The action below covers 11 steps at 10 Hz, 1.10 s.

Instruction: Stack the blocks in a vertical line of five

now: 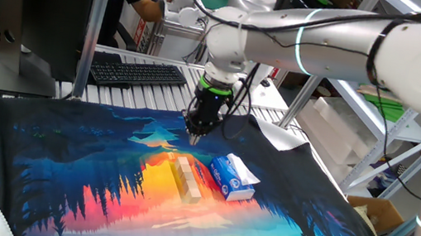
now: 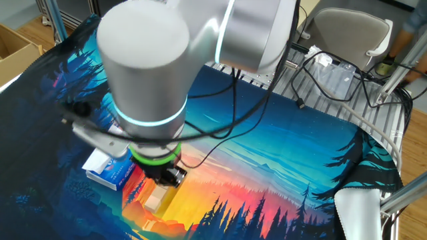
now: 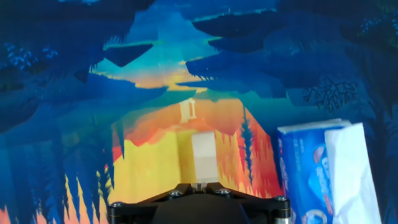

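One fixed view shows the counter (image 1: 32, 192) draped in a forest-sunset cloth (image 1: 104, 161), with a keyboard (image 1: 138, 72) on the bare slatted part behind the cloth. Left of the blue-and-white box (image 1: 232, 177), on the orange patch of that cloth, the blocks (image 1: 188, 179) lie flat in a touching row, not stacked; their exact count is hard to read. The arm (image 1: 331, 36) reaches in from the right, and its fingers (image 1: 194, 139) point down above the row, pressed fully together with nothing between them, clear of the wood. In the other fixed view the arm's wrist covers most of the row; only some tan cubes (image 2: 159, 197) show beneath it, right of the box (image 2: 107, 168). In the hand view the blocks (image 3: 204, 157) sit left of the box (image 3: 326, 171).
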{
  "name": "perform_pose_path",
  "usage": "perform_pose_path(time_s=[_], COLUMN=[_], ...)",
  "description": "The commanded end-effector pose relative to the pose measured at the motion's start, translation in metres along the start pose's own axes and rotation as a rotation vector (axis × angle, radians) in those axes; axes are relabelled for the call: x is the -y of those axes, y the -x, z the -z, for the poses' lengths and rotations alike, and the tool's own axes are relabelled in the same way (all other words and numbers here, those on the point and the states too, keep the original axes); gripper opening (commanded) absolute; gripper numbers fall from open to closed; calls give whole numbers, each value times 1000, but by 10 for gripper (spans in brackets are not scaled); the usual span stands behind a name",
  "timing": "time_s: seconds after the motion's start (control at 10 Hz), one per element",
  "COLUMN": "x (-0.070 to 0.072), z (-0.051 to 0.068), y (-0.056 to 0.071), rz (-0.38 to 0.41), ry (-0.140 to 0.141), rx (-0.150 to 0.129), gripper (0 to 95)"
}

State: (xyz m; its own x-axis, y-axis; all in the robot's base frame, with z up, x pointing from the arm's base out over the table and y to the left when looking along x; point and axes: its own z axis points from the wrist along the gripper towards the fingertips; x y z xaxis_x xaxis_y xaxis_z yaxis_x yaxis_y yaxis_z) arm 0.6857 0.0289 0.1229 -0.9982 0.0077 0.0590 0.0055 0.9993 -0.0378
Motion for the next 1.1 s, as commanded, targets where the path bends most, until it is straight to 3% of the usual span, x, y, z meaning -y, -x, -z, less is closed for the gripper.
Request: perform_pose_path(time_s=[0.1, 0.4, 1.1], x=[5, 17, 11], z=[-7, -20, -44], y=[12, 20, 33], rz=[10, 1, -14], ry=[3, -2, 15], rx=[-1, 10, 7], gripper=[0, 0, 0])
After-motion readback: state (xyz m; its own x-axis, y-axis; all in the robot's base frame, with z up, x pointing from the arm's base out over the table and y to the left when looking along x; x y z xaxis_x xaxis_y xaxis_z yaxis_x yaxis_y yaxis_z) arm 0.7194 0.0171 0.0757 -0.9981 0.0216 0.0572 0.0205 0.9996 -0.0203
